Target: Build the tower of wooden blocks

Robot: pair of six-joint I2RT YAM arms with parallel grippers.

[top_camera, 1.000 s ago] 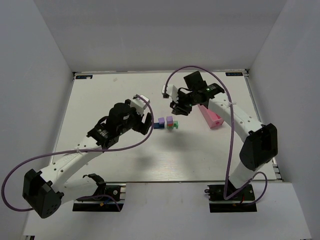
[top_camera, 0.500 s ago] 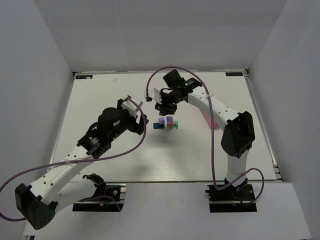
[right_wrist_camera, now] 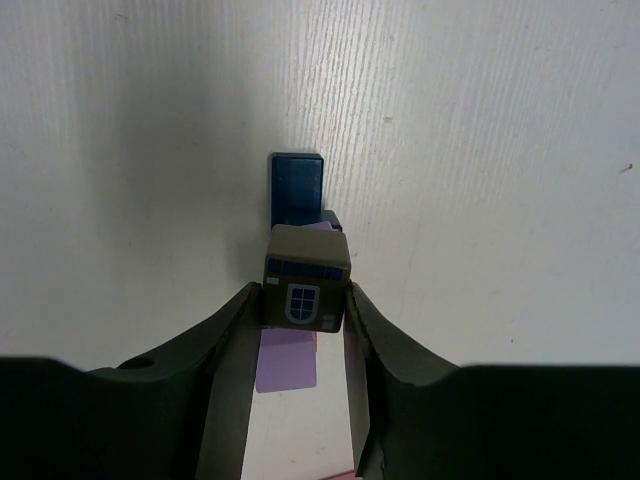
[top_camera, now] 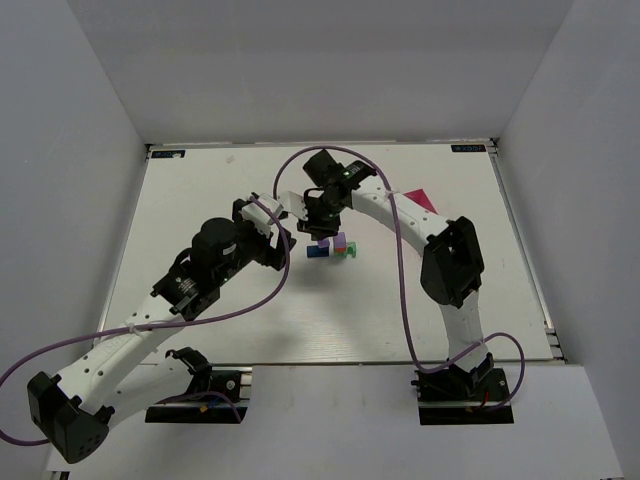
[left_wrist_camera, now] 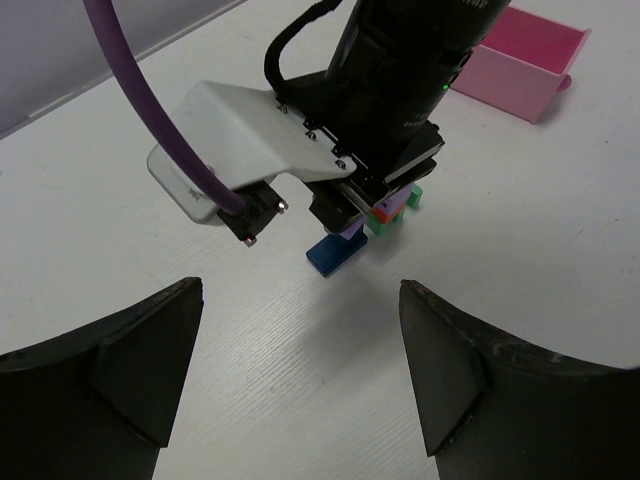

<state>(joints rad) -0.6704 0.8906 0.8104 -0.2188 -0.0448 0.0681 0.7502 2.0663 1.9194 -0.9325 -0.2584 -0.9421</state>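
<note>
Gripper of the right arm [right_wrist_camera: 304, 302] clamps a small olive-brown wooden block with a painted window [right_wrist_camera: 306, 272] directly above the wood block tower [top_camera: 335, 246], hiding most of it. The gripper of the left arm [left_wrist_camera: 300, 292], at the tower's 9 o'clock, stands wide and empty.

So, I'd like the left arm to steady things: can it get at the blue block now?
Probably only its near end. Bare table lies between the open left gripper and the blue block, but the right gripper, holding a block, hangs right above.
</note>
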